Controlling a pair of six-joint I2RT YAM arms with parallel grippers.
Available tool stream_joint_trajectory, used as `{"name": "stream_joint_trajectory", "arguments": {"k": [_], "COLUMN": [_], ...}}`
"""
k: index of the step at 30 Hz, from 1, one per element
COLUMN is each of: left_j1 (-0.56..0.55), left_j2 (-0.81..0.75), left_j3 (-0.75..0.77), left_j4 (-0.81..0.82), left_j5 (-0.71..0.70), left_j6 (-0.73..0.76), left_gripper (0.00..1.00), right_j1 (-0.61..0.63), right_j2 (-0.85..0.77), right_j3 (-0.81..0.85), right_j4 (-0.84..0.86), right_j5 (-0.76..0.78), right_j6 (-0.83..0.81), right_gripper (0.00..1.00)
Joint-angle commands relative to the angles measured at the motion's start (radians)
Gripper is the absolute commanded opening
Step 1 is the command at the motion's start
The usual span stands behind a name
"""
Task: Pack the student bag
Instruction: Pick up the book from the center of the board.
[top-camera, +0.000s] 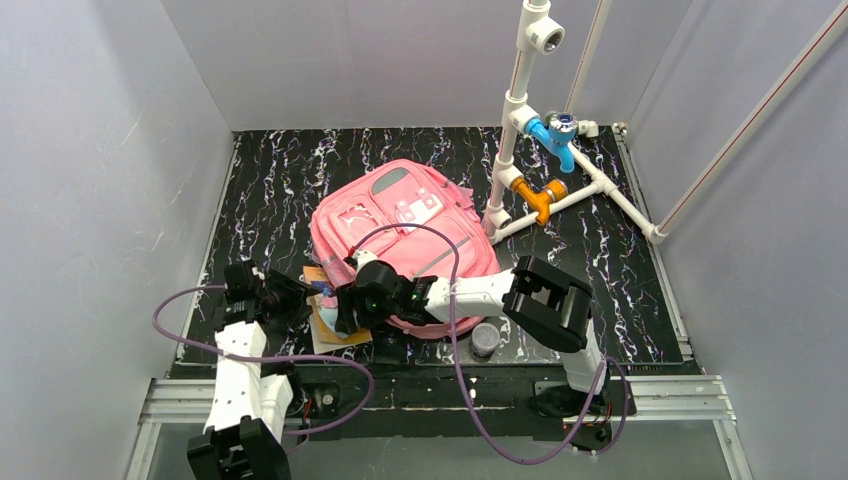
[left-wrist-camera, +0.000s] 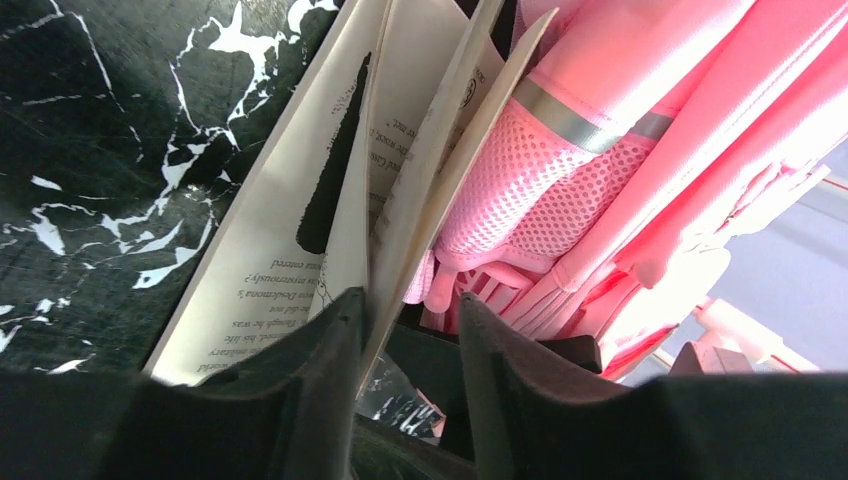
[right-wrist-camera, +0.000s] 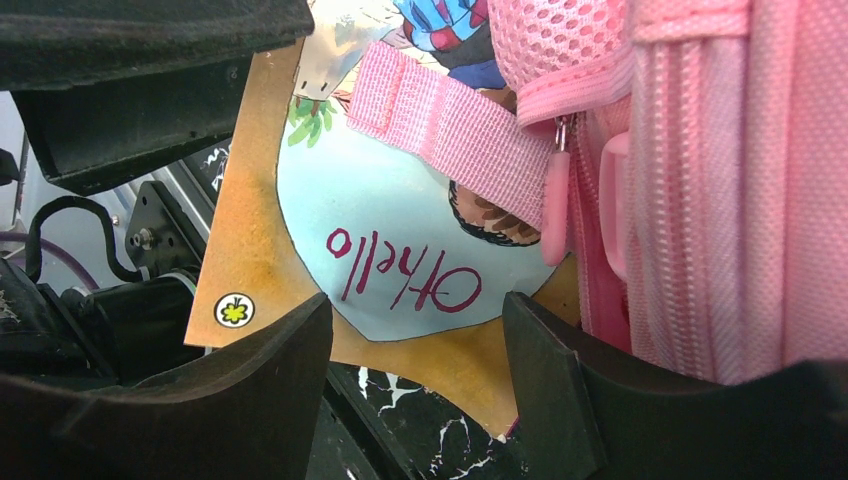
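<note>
**Top view**
- The right arm (top-camera: 480, 290) covers the near edge of the student bag (top-camera: 400, 230). The bag's opening cannot be seen there.
- The left gripper (top-camera: 305, 300) and the right gripper (top-camera: 345, 305) overlie the book (top-camera: 340, 335). Only parts of it show, and the cover detail is too small to read.
- The contents of the small jar (top-camera: 485, 340) cannot be determined.

**Left wrist view**
- The book's pages run off the picture's upper edge. The print is blurred and only partly legible.
- The page edges pass down between the fingers (left-wrist-camera: 320, 370). The pads do not clamp them yet.

**Right wrist view**
- A pink strap (right-wrist-camera: 450, 125) and the bag's mesh hide part of the cover illustration.
- The bag is cut off at the upper and right edges.
</note>
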Motion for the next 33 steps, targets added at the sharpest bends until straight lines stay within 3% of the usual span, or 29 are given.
{"name": "stream_joint_trajectory", "arguments": {"k": [1,3,5,11,15,16,18,23,29,33], "left_j1": [-0.006,-0.007,-0.007,-0.007,-0.015,-0.045,-0.075,-0.137,-0.349,-0.496], "left_j2": [0.039,0.040,0.016,-0.034,0.003,0.025,0.030,0.017,-0.024,-0.019], "left_j3": [-0.003,0.007,0.048,0.369,0.587,0.655,0.665,0.583,0.464,0.378], "left_j4": [0.047,0.048,-0.008,-0.237,-0.229,-0.174,-0.065,0.203,0.404,0.510], "left_j5": [0.082,0.082,0.020,-0.292,-0.168,-0.053,0.085,0.243,0.171,0.082], "left_j6": [0.035,0.055,0.096,0.179,0.198,0.201,0.141,-0.083,-0.259,-0.363], "left_gripper": [0.32,0.11,0.00,0.00,0.00,0.00,0.00,0.00,0.00,0.00], "right_j1": [-0.015,-0.015,-0.015,-0.033,-0.054,-0.093,-0.122,-0.135,-0.170,-0.170], "right_j2": [0.038,0.031,0.007,-0.192,-0.381,-0.490,-0.635,-0.861,-1.024,-1.028], "right_j3": [-0.026,-0.025,-0.026,0.000,-0.029,-0.082,-0.176,-0.373,-0.577,-0.592], "right_j4": [-0.049,-0.051,-0.057,-0.239,-0.249,-0.213,-0.129,0.024,0.277,0.306], "right_j5": [0.012,0.011,-0.010,-0.093,-0.078,-0.029,0.064,0.259,0.315,0.326], "right_j6": [0.001,0.004,0.007,-0.068,-0.056,0.020,0.106,0.263,0.347,0.335], "right_gripper": [0.71,0.71,0.71,0.74,0.82,0.86,0.89,0.98,0.98,0.98]}}
